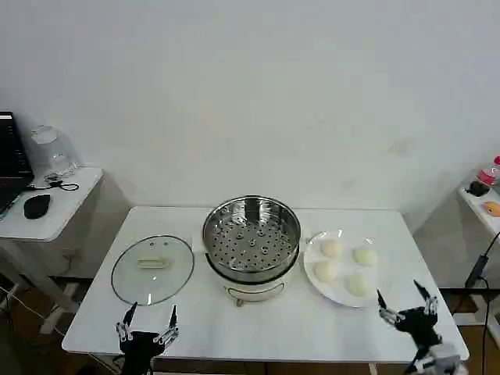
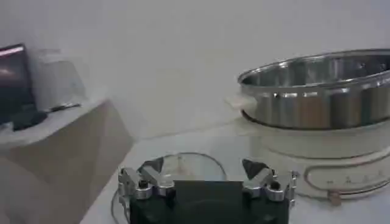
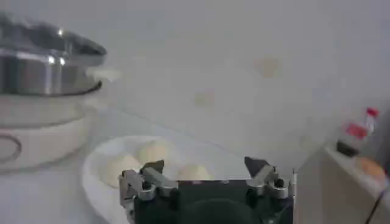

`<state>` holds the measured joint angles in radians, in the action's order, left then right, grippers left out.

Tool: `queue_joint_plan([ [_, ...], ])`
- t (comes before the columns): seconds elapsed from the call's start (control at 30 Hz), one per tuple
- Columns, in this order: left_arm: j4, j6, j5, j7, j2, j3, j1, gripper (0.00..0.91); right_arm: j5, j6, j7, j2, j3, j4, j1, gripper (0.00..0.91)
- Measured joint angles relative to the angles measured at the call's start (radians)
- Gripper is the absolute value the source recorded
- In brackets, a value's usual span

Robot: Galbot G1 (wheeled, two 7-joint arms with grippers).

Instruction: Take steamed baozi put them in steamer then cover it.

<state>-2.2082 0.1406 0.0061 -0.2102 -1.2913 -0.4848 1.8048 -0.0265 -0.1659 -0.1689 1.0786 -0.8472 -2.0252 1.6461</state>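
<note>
No legible text, label, brand, number or sign appears in any view. The cream-white base of the steamer [image 2: 332, 152] bears a faint row of marks on its front panel, too small and blurred to read. The bottle [image 3: 365, 122] on the side table carries a red band whose wording, if any, cannot be made out. The dark screen [image 2: 13, 76] on the other side table shows nothing readable.

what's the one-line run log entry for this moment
stage: not started | baozi: four on white plate | steamer: empty | cover: on table, robot's left | left gripper: open, near cover | right gripper: open, near plate
</note>
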Motion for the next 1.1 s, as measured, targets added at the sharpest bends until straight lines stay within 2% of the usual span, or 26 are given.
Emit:
queue_joint_plan([
  [0.13, 0.011, -0.001, 0.019, 0.018, -0.008, 0.006, -0.02, 0.907, -0.056, -0.018, -0.085, -0.112, 0.012, 0.072, -0.084, 0.907],
  [0.3, 0.02, -0.006, 0.045, 0.037, -0.023, 0.013, -0.029, 0.907, -0.139, -0.005, -0.22, -0.245, 0.08, 0.183, -0.229, 0.907],
  [0.53, 0.019, -0.014, 0.077, 0.049, -0.049, 0.015, -0.039, 0.907, -0.239, 0.073, -0.426, -0.368, 0.306, 0.376, -0.538, 0.907],
  [0.87, 0.009, -0.016, 0.105, 0.056, -0.081, 0.012, -0.044, 0.907, -0.289, 0.219, -0.674, -0.391, 0.751, 0.662, -1.026, 0.907],
  [1.1, 0.0, -0.016, 0.108, 0.058, -0.087, 0.004, -0.052, 0.907, -0.281, 0.259, -0.812, -0.342, 1.029, 0.838, -1.293, 0.907],
])
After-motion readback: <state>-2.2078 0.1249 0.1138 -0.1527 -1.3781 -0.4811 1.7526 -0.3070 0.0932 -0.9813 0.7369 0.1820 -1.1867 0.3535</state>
